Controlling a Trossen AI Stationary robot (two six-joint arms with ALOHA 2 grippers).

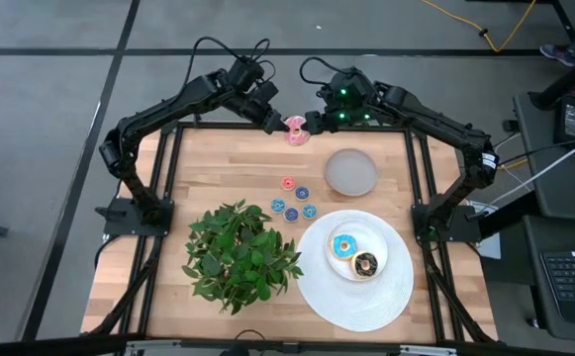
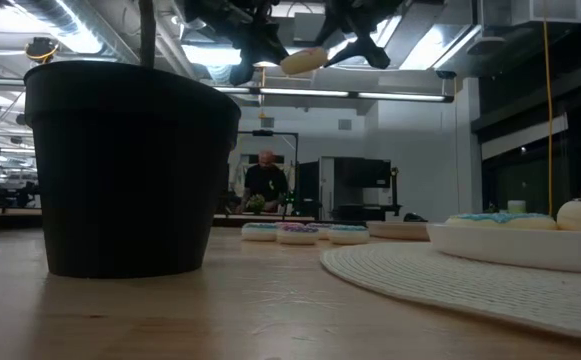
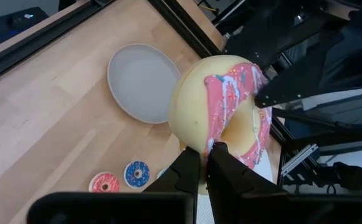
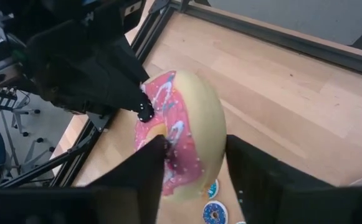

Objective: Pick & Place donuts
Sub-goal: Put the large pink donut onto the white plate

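Observation:
The pink-iced donut (image 1: 295,130) hangs in the air above the table's far edge, between both grippers; it also shows in the low view (image 2: 303,60). My left gripper (image 1: 279,123) is shut on it. My right gripper (image 1: 313,123) is open, one finger on each side of the donut (image 4: 187,134). The light blue donut (image 1: 344,245) and the dark brown donut (image 1: 366,264) lie flat on the white plate (image 1: 346,302). Several tiny blue and red rings (image 1: 293,199) lie on the wood at mid-table. My left gripper pinches the pink donut's ring wall (image 3: 207,144), one finger at the hole on the iced face and one on the cream underside. The donut is lifted clear and stands on edge. My right gripper's fingers (image 4: 157,152) flank the donut's opposite side; I cannot tell whether they touch it.
A round grey dish (image 1: 351,171) sits right of centre near the far edge. A leafy plant (image 1: 239,252) in a black pot (image 2: 130,165) stands at the near left. The white plate fills the near right. A person shows far off in the room (image 2: 266,178).

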